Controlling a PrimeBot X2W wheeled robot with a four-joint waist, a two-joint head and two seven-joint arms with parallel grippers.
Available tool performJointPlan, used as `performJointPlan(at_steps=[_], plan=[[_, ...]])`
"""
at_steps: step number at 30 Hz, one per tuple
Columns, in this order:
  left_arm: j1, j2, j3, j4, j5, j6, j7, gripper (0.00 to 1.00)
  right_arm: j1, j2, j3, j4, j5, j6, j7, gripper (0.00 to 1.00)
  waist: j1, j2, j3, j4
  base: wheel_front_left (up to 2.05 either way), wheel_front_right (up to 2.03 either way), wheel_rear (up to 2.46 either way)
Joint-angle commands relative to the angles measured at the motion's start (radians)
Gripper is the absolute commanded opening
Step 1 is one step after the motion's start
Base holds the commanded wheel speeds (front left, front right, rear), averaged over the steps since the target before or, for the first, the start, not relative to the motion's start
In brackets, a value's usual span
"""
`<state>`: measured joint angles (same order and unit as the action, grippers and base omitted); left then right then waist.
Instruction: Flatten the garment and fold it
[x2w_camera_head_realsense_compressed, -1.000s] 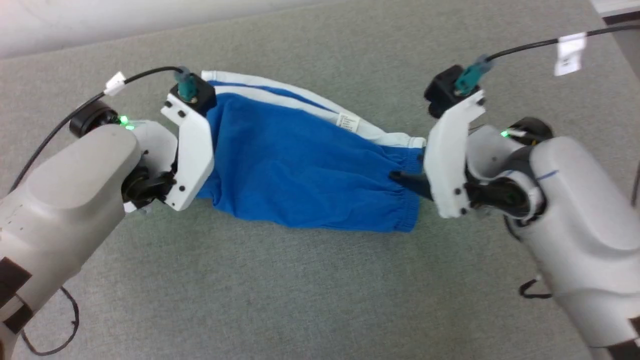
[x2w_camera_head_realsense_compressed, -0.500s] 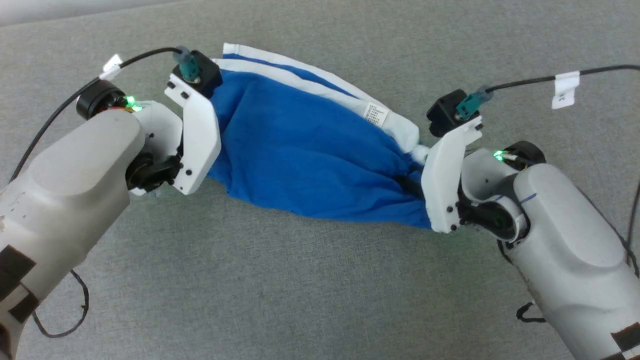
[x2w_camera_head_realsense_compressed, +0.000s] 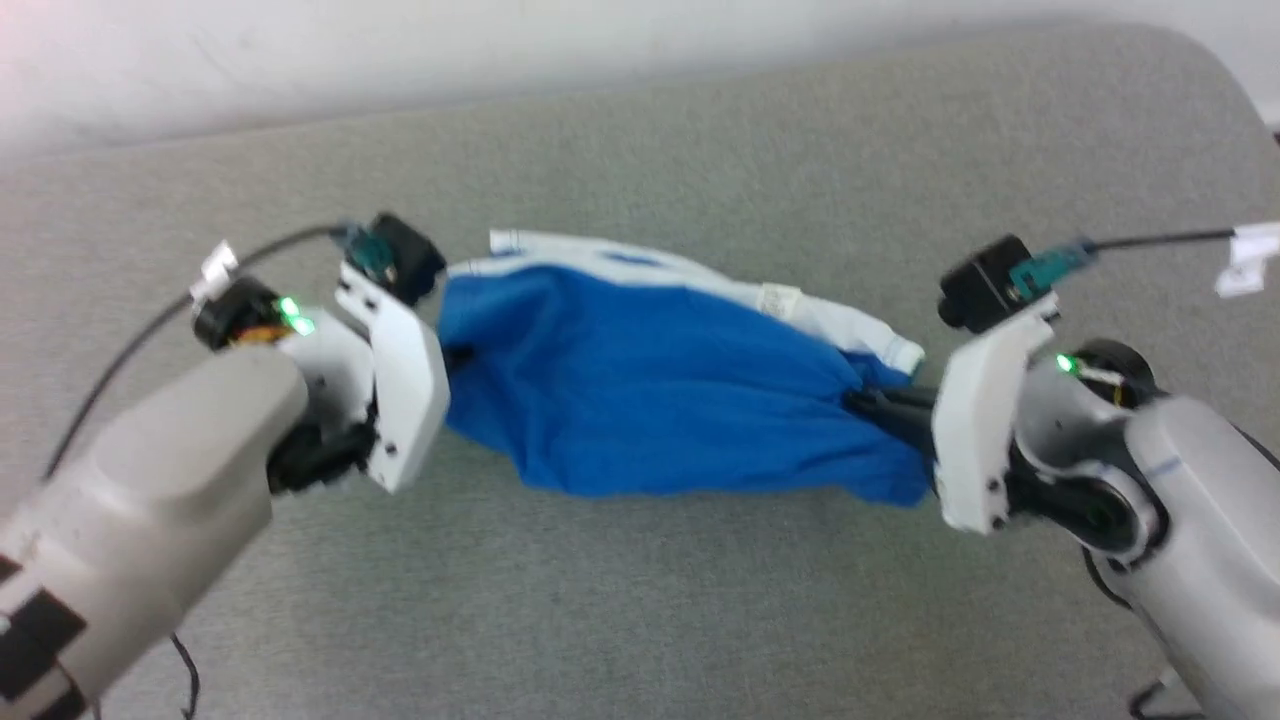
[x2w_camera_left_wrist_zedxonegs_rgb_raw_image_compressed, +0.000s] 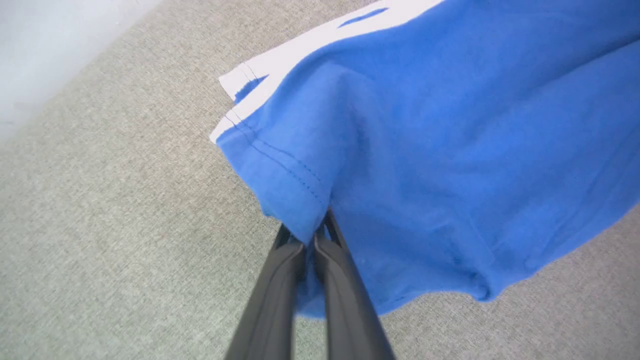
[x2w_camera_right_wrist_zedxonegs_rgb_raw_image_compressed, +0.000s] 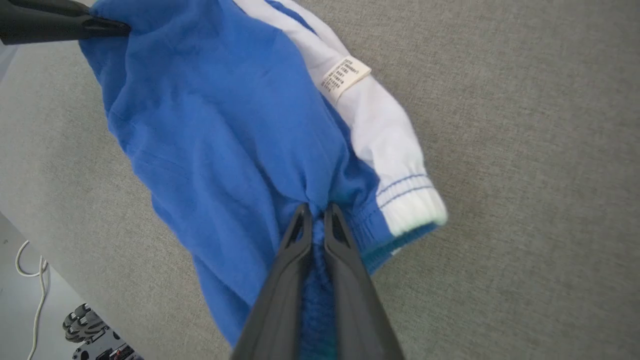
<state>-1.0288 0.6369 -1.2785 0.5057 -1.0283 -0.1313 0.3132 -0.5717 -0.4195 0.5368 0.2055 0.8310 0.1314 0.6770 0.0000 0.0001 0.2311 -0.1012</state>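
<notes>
While nothing is folded yet, you have: grey table (x2w_camera_head_realsense_compressed: 640, 620); the garment (x2w_camera_head_realsense_compressed: 660, 410), centre, bunched, strung nine to three o'clock, possibly sagging onto it; left gripper (x2w_camera_left_wrist_zedxonegs_rgb_raw_image_compressed: 320, 232) pinching its hem; right gripper (x2w_camera_right_wrist_zedxonegs_rgb_raw_image_compressed: 316, 212) pinching its waistband. Flattening, folding remain.

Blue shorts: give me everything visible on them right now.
The shorts are thin royal-blue fabric with white side stripes, a small printed label and an elastic waistband. They are bunched and wrinkled, not flat, and strung between two pinches: the left claw is shut on the stitched leg hem, the right claw on the waistband. They sag over the grey surface.
</notes>
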Motion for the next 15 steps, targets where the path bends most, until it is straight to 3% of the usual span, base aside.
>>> performJointPlan(at_steps=[1, 5, 9, 15], plan=[[0.024, 0.005, -0.002, -0.007, 0.002, 0.001, -0.012, 0.0, 0.021, -0.011, 0.001, -0.012, 0.01, -0.001, -0.005, 0.0, 0.0, -0.0001, -0.075, 0.059, 0.0, 0.0, 0.0], [0.115, 0.02, -0.002, -0.046, 0.006, 0.002, -0.07, 0.0, 0.107, -0.091, -0.01, -0.074, 0.048, -0.001, -0.003, 0.0, 0.0, -0.0001, -0.131, 0.101, 0.0, 0.0, 0.0], [0.225, 0.033, -0.002, -0.109, 0.014, 0.041, -0.12, 0.0, 0.187, -0.162, 0.0, -0.116, 0.06, -0.001, 0.003, 0.0, 0.0, -0.0001, -0.155, 0.132, 0.0, 0.0, 0.0], [0.359, 0.019, 0.0, -0.165, -0.012, 0.095, -0.159, 0.0, 0.258, -0.201, 0.045, -0.093, 0.017, -0.001, -0.012, 0.0, 0.0, -0.0001, -0.132, 0.148, 0.0, 0.0, 0.0]])
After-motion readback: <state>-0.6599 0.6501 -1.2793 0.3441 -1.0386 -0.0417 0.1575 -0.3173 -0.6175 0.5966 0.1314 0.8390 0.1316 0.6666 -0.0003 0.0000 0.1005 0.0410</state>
